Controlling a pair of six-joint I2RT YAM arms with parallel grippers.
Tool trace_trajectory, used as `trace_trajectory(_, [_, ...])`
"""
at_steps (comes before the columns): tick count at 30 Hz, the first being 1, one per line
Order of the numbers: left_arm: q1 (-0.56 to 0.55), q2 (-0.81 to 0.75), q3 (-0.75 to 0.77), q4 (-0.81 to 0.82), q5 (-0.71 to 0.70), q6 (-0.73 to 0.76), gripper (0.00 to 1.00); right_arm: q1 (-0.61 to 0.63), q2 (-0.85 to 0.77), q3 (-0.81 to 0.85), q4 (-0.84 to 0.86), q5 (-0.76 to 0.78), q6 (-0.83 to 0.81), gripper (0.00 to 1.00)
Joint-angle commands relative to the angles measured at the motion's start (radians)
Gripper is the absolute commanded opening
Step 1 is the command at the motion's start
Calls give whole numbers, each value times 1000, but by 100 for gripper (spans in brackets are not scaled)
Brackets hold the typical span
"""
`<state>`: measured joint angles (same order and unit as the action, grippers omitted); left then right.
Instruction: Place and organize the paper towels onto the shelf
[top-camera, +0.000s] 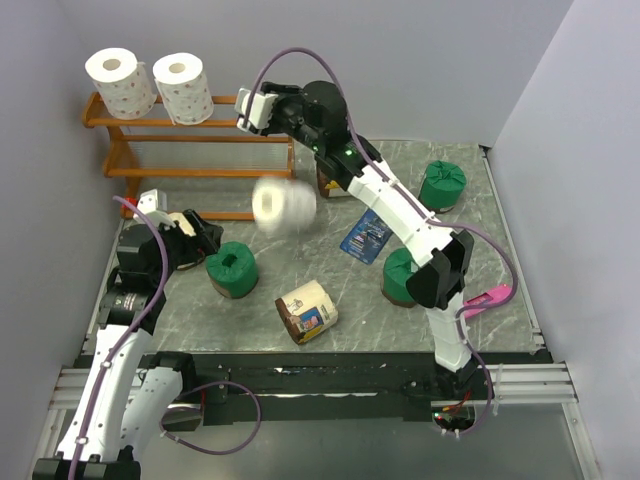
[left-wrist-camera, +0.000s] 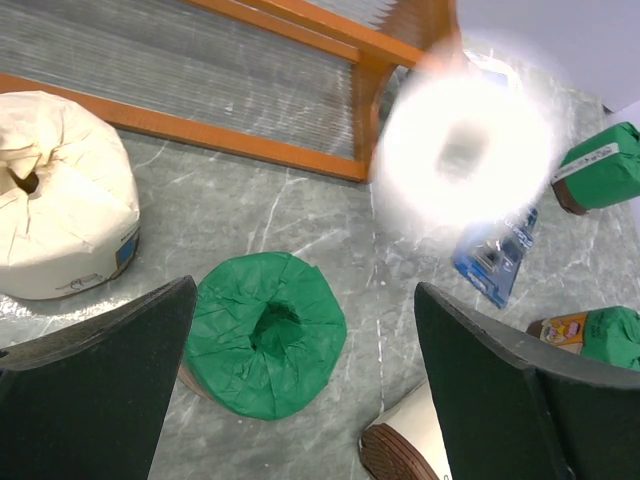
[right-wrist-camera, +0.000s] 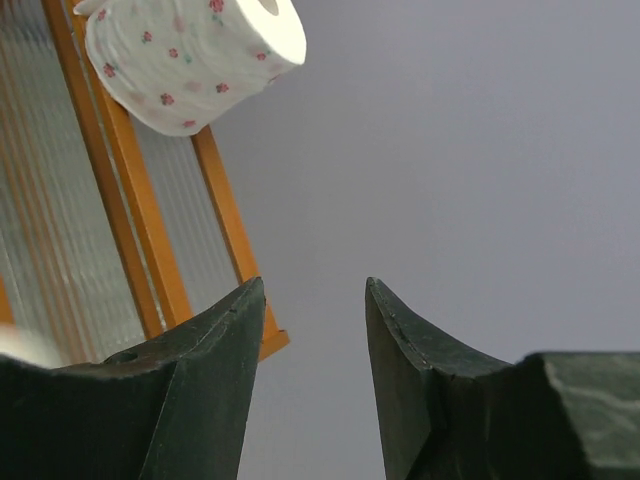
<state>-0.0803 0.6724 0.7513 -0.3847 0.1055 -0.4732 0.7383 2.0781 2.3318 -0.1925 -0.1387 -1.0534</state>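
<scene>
The orange wooden shelf (top-camera: 190, 135) stands at the back left. Two white dotted rolls (top-camera: 120, 80) (top-camera: 185, 88) sit on its top tier. A third white roll (top-camera: 283, 203) shows as a blur in front of the shelf's right end, also in the left wrist view (left-wrist-camera: 462, 150). My right gripper (top-camera: 250, 110) is open and empty by the top tier's right end (right-wrist-camera: 315, 290). My left gripper (top-camera: 198, 238) is open and empty above a green roll (left-wrist-camera: 265, 345), with a cream roll (left-wrist-camera: 60, 200) to its left.
A cream-and-brown roll (top-camera: 306, 310) lies on its side at the front centre. Another (top-camera: 330, 183) stands behind the right arm. Green rolls stand at the right (top-camera: 441, 185) (top-camera: 403, 277). A dark-blue packet (top-camera: 366, 237) and a pink item (top-camera: 487, 298) lie on the table.
</scene>
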Motion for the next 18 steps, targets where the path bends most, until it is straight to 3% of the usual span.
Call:
trace_trajectory(1, [-4, 13, 14, 15, -38, -2, 96, -8, -130, -92, 31, -2, 154, 54])
trace_trajectory(4, [-4, 24, 17, 12, -29, -4, 96, -4, -314, -360, 108, 13, 303, 56])
trace_trajectory(9, [-28, 73, 75, -48, -46, 11, 98, 3, -594, -758, 169, 54, 743, 59])
trace_trajectory(11, [-47, 102, 101, -89, -59, 8, 98, 4, -672, -840, 157, 105, 945, 59])
trace_trajectory(14, [-81, 115, 114, -103, -56, -2, 98, 6, -745, -959, 61, 75, 1122, 59])
trace_trajectory(18, [-142, 134, 154, -158, -119, 5, 99, 13, -819, -1126, 24, 22, 1196, 60])
